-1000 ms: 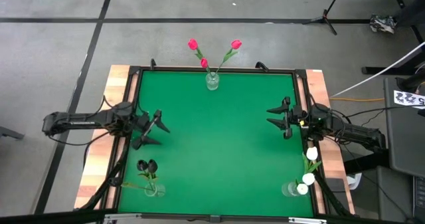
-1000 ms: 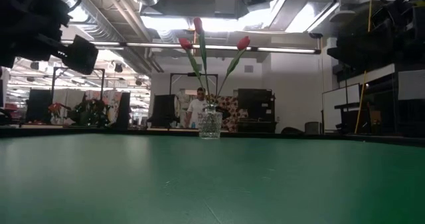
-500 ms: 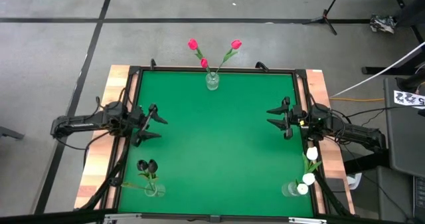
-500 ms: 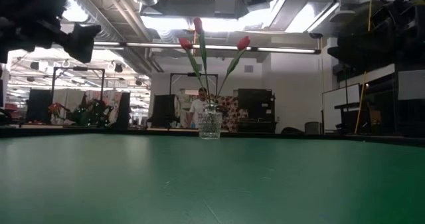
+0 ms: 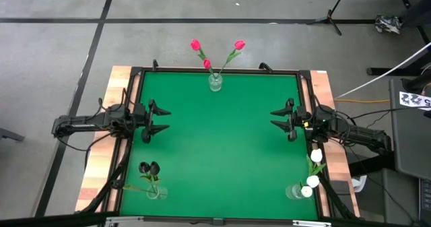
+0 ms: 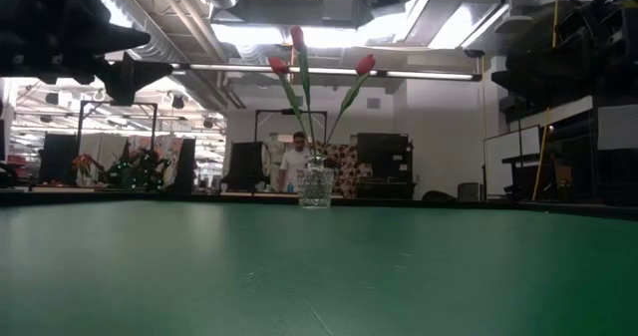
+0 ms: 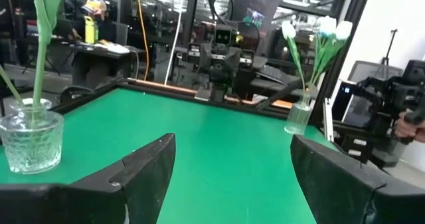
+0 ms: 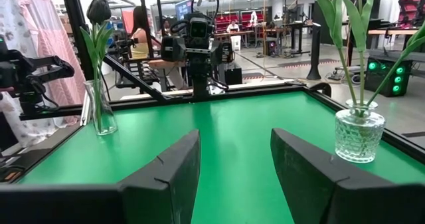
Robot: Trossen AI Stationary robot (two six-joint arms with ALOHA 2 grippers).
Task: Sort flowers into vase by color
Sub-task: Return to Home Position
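Three pink flowers [image 5: 207,63] are held in a clear vase [image 5: 215,83] at the top centre edge of the green desk [image 5: 222,153]. In the low view their long stems are seen standing nearly upright and fanning apart, heads uppermost. In the high view the heads are splayed toward the top of the frame, past the desk's edge. Three near-black flowers [image 5: 149,167] are set in a second vase [image 5: 157,193] at the lower left corner, their stems leaning toward the upper left. Three white flowers [image 5: 312,180] are lodged in a third vase [image 5: 293,191] at the lower right corner, with the stems angled to the upper right over the desk's rim. The left claw [image 5: 166,120] is held over the left side of the desk, its fingers spread apart and nothing gripped, pointed toward the centre. The right claw [image 5: 272,118] is held over the right side, likewise spread and empty, facing the left one. A person [image 6: 297,163] is seen in the room behind the top vase in the low view.
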